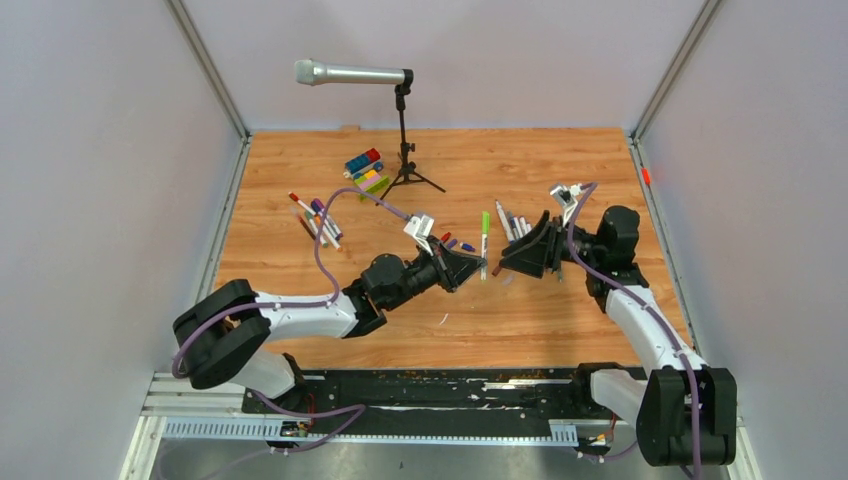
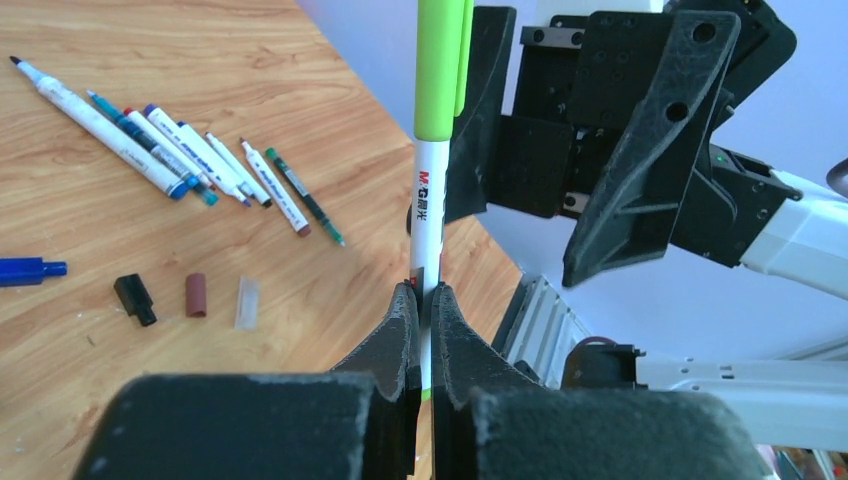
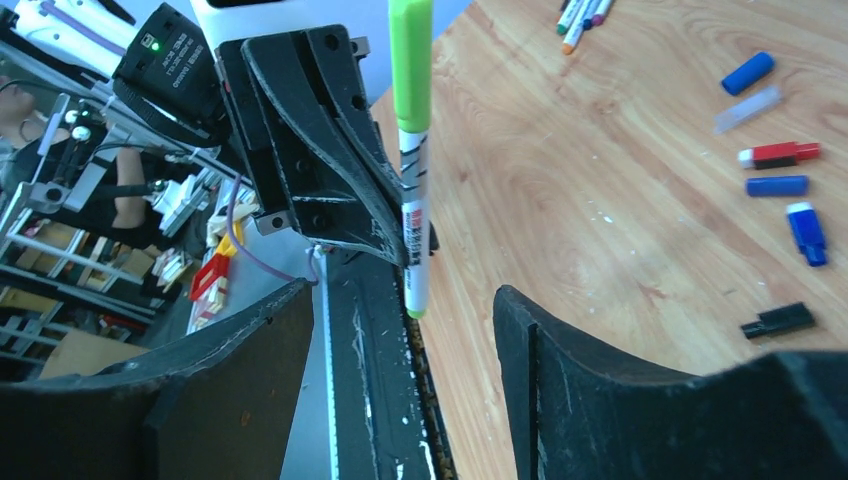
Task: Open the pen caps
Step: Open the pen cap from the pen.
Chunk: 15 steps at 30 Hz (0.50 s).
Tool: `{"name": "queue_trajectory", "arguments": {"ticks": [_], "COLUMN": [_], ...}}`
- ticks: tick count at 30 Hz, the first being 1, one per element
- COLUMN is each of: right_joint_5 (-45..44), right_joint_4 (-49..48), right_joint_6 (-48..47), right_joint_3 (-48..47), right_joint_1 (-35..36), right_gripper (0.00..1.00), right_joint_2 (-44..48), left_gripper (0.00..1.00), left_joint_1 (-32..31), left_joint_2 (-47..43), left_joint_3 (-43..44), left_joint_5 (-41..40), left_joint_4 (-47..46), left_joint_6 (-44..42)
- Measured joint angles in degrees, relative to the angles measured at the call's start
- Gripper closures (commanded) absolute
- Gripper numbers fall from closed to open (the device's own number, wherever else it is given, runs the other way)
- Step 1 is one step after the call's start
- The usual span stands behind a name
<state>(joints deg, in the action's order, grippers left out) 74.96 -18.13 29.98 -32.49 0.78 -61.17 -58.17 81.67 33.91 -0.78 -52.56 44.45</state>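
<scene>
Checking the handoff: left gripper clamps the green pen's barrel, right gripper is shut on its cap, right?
No: the right gripper is open, per the right wrist view. The left gripper does clamp the green pen by its barrel.

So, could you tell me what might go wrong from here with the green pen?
1. The left gripper pinches the green pen only near its tail, so a pull on the green cap may tilt it or slide it out.
2. The right gripper is open, not on the cap; closing off-centre could knock the pen sideways.
</scene>
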Motion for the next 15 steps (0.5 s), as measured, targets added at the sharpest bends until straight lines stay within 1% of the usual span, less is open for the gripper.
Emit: {"name": "queue_trajectory", "arguments": {"ticks": [6,15], "right_joint_5": [-0.98,-3.61], "right_joint_4": [-1.88,-3.23], "right_joint_6": [3.04,5.09], "right_joint_3": [0.72,0.79], "right_joint_1": [3.45,3.69], "right_gripper": [0.34,0.38], "right_joint_2": [-0.52,-0.85], "left_gripper": [1.00,1.00], "left_joint_1": [-1.29,-2.73], "left_joint_2": [2.08,4.15], "left_joint_3": [2.51,3.26], "left_joint_5": [-1.05,-1.27], "left_joint_4": [-1.22,-2.67], "left_joint_6": [0.07,0.24]}}
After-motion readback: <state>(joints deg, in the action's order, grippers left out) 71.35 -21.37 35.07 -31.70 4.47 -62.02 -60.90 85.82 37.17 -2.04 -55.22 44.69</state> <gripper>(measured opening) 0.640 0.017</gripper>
